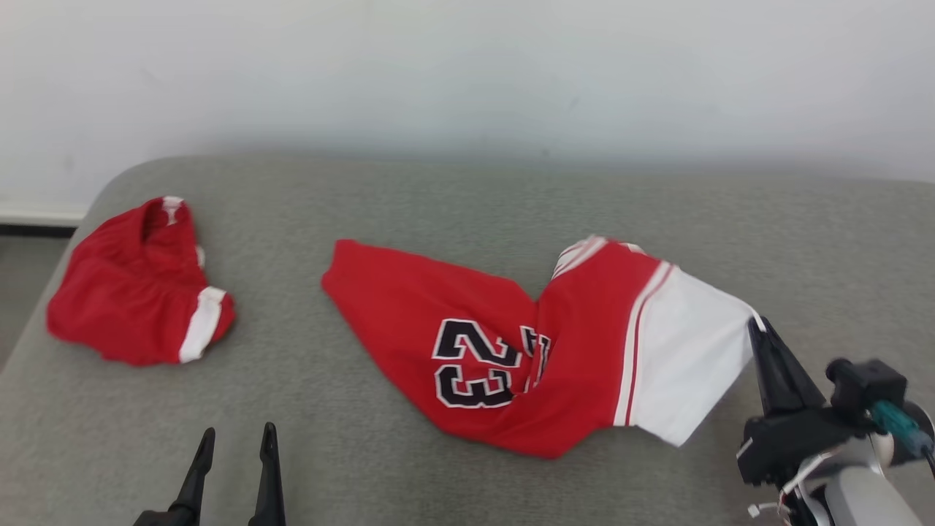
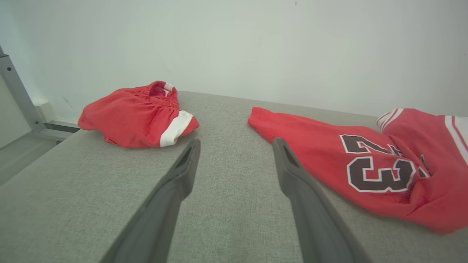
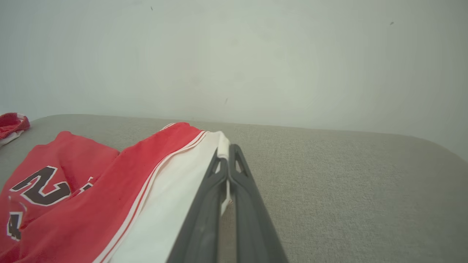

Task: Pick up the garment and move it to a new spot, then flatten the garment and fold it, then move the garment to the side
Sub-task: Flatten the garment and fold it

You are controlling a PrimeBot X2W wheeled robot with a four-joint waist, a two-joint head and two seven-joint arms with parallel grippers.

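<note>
My right gripper (image 3: 228, 149) pinches the white hem of the jersey (image 1: 409, 307).
Soft red knit, numbered 23, it lies rumpled to that gripper's left on the grey woven table (image 1: 453, 197); my left gripper (image 1: 237, 435) gapes open.

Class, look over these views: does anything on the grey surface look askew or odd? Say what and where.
The garment lies crumpled mid-surface: a fold cuts through its number, and its white edge is raised, pinched in the shut right claw. A second red garment sits bunched near the left edge.
</note>
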